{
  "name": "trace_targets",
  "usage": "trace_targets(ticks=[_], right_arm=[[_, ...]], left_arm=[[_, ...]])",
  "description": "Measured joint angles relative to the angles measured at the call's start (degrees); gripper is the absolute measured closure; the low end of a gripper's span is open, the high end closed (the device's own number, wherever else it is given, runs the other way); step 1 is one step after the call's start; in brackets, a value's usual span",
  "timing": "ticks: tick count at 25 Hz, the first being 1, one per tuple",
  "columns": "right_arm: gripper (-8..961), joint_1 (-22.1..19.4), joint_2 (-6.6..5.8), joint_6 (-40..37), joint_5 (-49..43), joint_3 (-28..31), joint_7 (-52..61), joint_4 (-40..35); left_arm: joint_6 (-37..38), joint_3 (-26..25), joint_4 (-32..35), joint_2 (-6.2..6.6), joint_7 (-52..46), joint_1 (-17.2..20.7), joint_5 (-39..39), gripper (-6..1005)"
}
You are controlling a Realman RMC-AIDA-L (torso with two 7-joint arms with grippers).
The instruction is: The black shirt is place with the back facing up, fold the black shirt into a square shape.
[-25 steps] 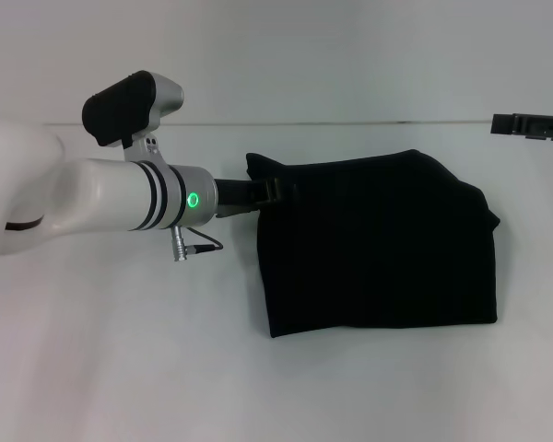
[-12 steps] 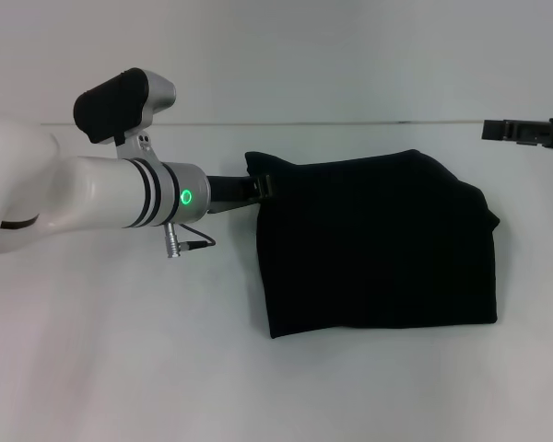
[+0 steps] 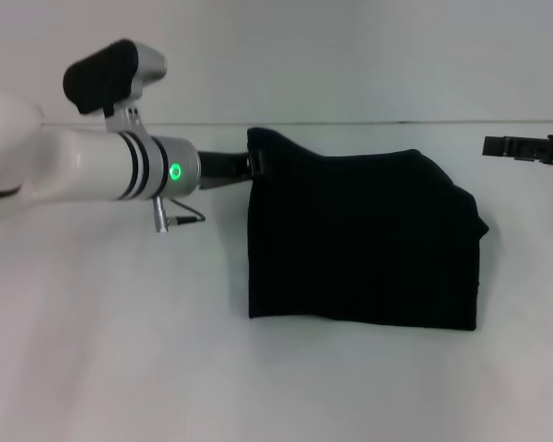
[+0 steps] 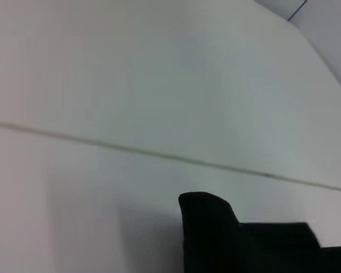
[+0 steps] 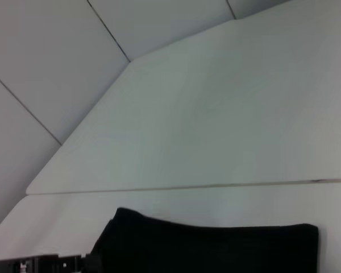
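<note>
The black shirt [image 3: 364, 239] lies folded into a rough rectangle on the white table [image 3: 111, 350], right of centre in the head view. Its far left corner is pulled up into a peak. My left gripper [image 3: 257, 164] is shut on that corner, reaching in from the left on the white arm. The raised corner shows as a dark hump in the left wrist view, part of the black shirt [image 4: 210, 233]. The right wrist view shows the black shirt [image 5: 216, 247] along its lower edge. My right gripper [image 3: 525, 147] hangs parked at the far right edge, away from the cloth.
A seam in the white table top runs just behind the shirt. Bare white table surface stretches in front of the shirt and to its left under my left arm [image 3: 83, 170].
My left gripper has risen and drawn back toward the left with the shirt corner. The whole shirt has slid left and its right side has drawn in. The right gripper has barely moved.
</note>
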Motion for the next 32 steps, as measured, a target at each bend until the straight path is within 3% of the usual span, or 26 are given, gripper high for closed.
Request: trace_targets(ticks=[4,11,17,22,24,28,32], right_arm=[[137,-0.03,0.0,0.08,-0.06,-0.34,-0.01,0.6],[134,0.35,0.15,1.16,-0.07,-1.34,-0.41,2.43],[133,1.12,1.16,3.47,0.1,-2.13,-2.16,2.53],[156,2.72,2.49,8.05,0.23,-2.21,-7.39,3.9],[196,3.67,2.7,10.84,0.24,-2.24,-10.97,5.95],[332,5.68,2.78,14.96,0.22,-2.6,-16.2,10.56],[498,7.43,3.01,18.75,0.29,-4.56,-19.1,13.87]], left_arm=[[0.0,0.06,0.02,0.4,0.0,-0.5,0.11,960],[-2.24,-0.24,1.24,0.14,-0.05,0.2,-0.33,954],[-4.82,-0.67,2.17,0.24,-0.01,1.38,-0.39,948],[-4.82,-0.83,6.39,-0.59,-0.3,4.99,-0.79,754],[-2.38,-0.76,11.01,-1.84,0.8,8.28,-1.91,664],[6.79,-0.85,18.13,-3.53,8.76,14.4,-7.55,484],[20.1,-4.45,18.05,-3.36,23.64,18.45,-18.34,320]])
